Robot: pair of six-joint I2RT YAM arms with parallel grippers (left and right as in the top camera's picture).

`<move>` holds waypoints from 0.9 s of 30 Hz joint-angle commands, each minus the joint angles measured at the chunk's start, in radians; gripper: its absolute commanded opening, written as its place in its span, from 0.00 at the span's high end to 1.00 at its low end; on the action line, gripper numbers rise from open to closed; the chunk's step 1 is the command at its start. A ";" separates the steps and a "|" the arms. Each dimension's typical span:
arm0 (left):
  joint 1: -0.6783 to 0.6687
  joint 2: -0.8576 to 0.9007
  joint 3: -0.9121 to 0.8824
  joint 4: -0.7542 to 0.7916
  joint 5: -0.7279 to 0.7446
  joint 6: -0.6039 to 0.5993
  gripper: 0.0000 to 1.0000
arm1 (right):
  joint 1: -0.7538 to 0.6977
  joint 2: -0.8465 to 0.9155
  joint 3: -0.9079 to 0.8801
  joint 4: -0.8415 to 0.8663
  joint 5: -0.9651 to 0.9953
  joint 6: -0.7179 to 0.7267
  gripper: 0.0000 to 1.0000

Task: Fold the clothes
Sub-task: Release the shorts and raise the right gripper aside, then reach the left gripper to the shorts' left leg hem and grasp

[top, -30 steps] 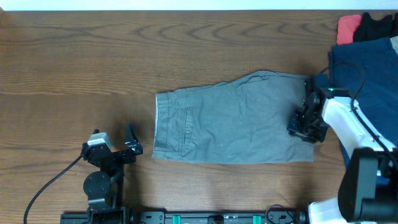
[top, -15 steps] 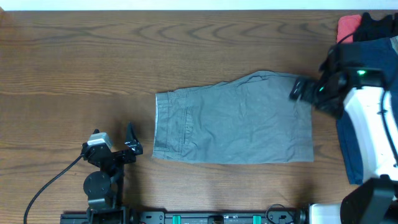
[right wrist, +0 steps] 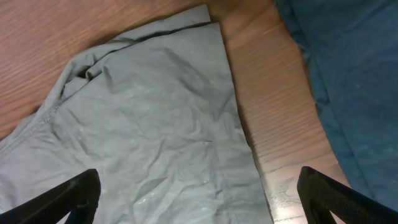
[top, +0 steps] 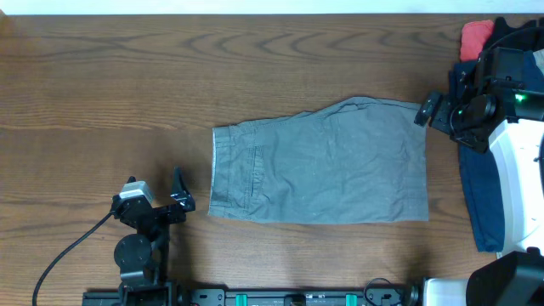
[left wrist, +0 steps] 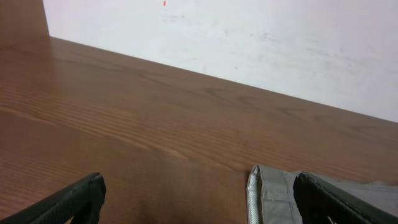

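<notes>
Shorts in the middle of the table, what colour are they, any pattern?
The shorts are plain light grey, no pattern; clearest in the right wrist view.

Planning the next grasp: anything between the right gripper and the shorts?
Nothing visible. The right gripper hangs open at the right edge of the shorts, cloth in plain view below it. The blue garment lies off to the side.

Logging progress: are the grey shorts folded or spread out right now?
Apparently folded once, leg over leg: the shorts lie flat on the table with a single leg outline; no crosswise fold yet.
</notes>
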State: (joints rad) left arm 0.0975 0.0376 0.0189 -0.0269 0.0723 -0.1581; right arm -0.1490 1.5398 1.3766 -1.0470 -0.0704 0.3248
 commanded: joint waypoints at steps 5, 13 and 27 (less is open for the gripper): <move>0.004 -0.001 -0.014 -0.012 0.242 -0.189 0.02 | 0.000 -0.002 0.002 -0.001 0.011 -0.004 0.01; 0.003 -0.001 -0.012 0.010 0.756 -0.620 0.02 | 0.000 -0.002 0.002 -0.001 0.010 -0.004 0.01; 0.004 0.246 0.374 -0.111 0.799 -0.307 0.02 | 0.000 -0.002 0.002 -0.001 0.011 -0.004 0.01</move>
State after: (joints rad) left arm 0.0982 0.1806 0.2520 -0.0643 0.8467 -0.6647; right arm -0.1486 1.5398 1.3762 -1.0477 -0.0700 0.3248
